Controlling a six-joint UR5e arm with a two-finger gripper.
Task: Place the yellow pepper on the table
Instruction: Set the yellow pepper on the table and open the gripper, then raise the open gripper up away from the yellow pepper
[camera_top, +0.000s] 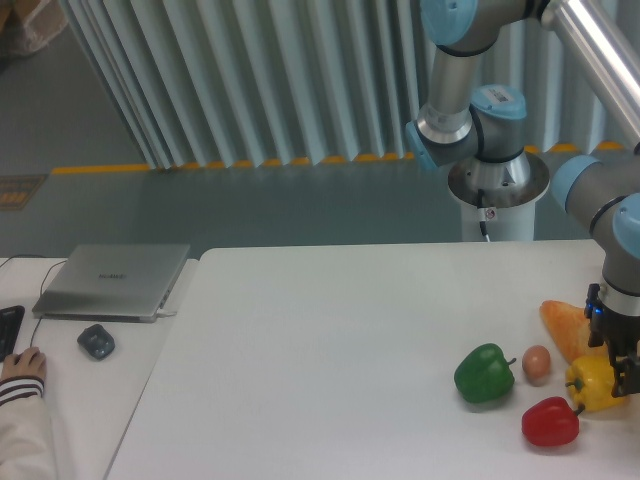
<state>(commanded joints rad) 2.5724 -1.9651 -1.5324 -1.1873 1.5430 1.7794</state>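
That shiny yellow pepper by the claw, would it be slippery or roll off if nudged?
The yellow pepper looks glossy, so probably slick for the gripper. Its lumpy, rounded shape would likely wobble rather than roll far, perhaps bumping the red pepper close by.

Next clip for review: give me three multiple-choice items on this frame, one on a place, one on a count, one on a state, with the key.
1. Where is the yellow pepper?
A. beside the laptop
B. at the table's right edge, at the tool
C. on the floor

2. How many peppers are on the table?
A. one
B. two
C. three

3. The laptop is:
A. closed
B. open
C. standing on its side

Key:
1 B, it sits under the tool by the right edge.
2 C, the green pepper, the red pepper and the yellow one.
3 A, its lid lies flat.
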